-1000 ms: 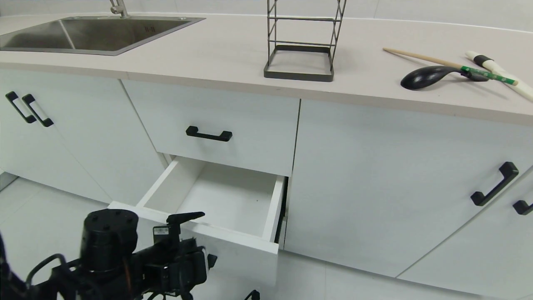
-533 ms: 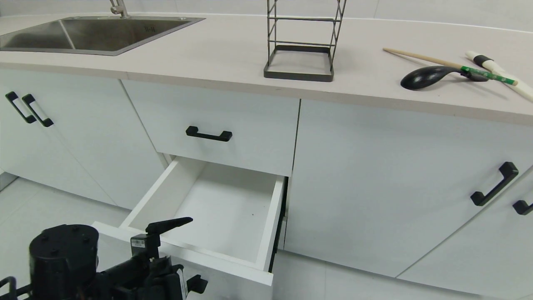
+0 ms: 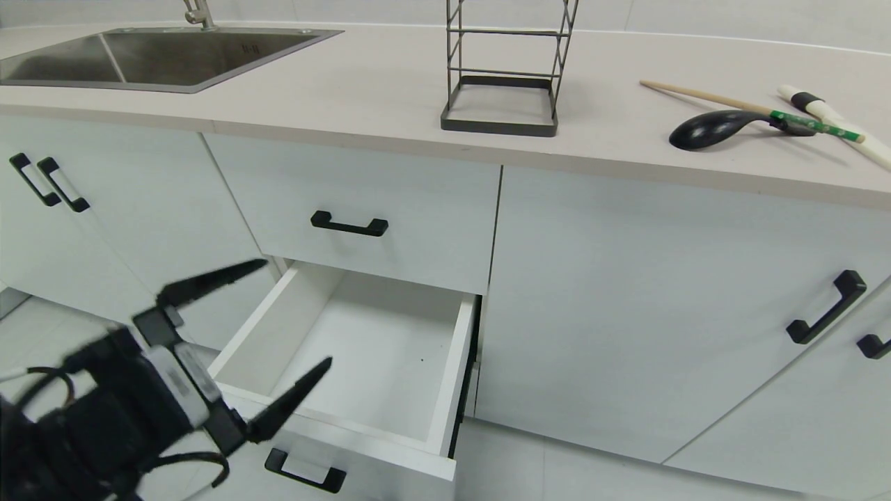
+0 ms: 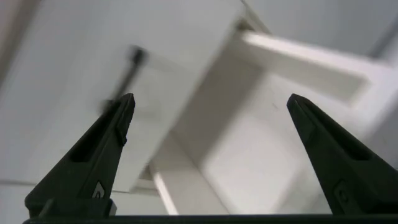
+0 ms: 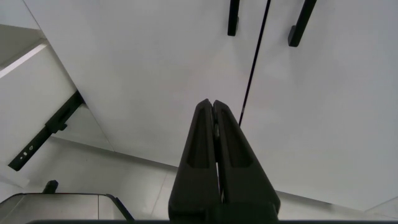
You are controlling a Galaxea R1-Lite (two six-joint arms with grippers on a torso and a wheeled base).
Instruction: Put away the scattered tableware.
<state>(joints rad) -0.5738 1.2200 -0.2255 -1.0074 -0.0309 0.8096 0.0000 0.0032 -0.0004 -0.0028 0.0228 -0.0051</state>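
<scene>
Left gripper released, jaws spread wide, near left of the open drawer; right gripper clenched tight, facing cabinet doors; black spoon on counter, far right

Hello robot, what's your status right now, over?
Left gripper open, by the open lower drawer. Right gripper shut, holding nothing. Black spoon and wooden stick on the counter, untouched. Nothing blocking the drawer.

Nothing readable here tbh. The sink has a tiny stamp and the stick has a printed green band, both too small to make out.
</scene>
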